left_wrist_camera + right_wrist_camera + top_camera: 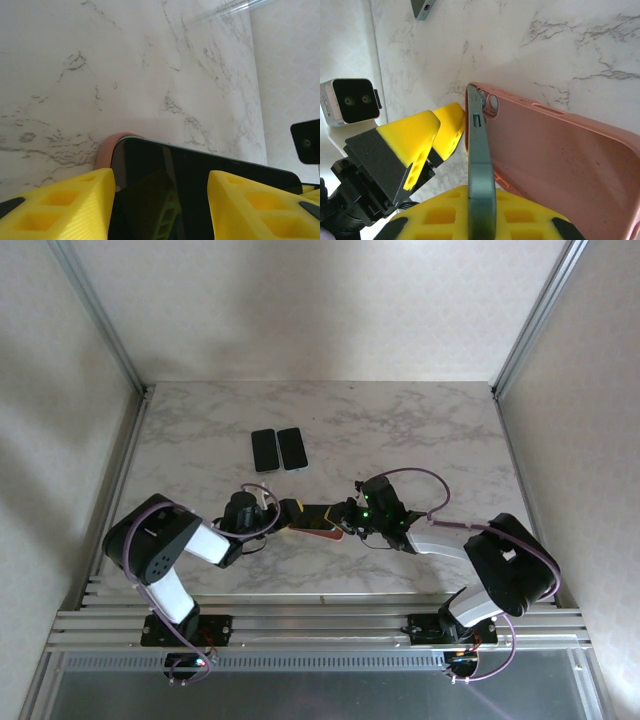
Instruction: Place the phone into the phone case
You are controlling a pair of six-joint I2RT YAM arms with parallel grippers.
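My right gripper (pixel 480 220) is clamped across the thin body of the grey-green phone (pixel 481 165), which I see edge-on with one yellow pad on each face. The pink phone case (pixel 560 155) meets it only at the camera-hole corner and from there splays away from the phone's back like an open hinge, so I judge one end seated and the rest not yet in. My left gripper (pixel 160 200) comes in from the screen side with its yellow fingers (pixel 60 205) spread apart and pointing at the dark glass. The tips are just beside the glass, and I cannot tell whether they touch it. From above, the pair is held between my two wrists over the near middle of the white marble table (pixel 400 430), with the phone's long axis running roughly from one arm to the other. The coming move turns on closing that wedge by pressing the glass toward the case back. My left arm is better placed for that, since my right is busy holding. Two dark slabs (pixel 278 449) lie side by side, clear of my arms, toward the far side, so there is open marble all around.
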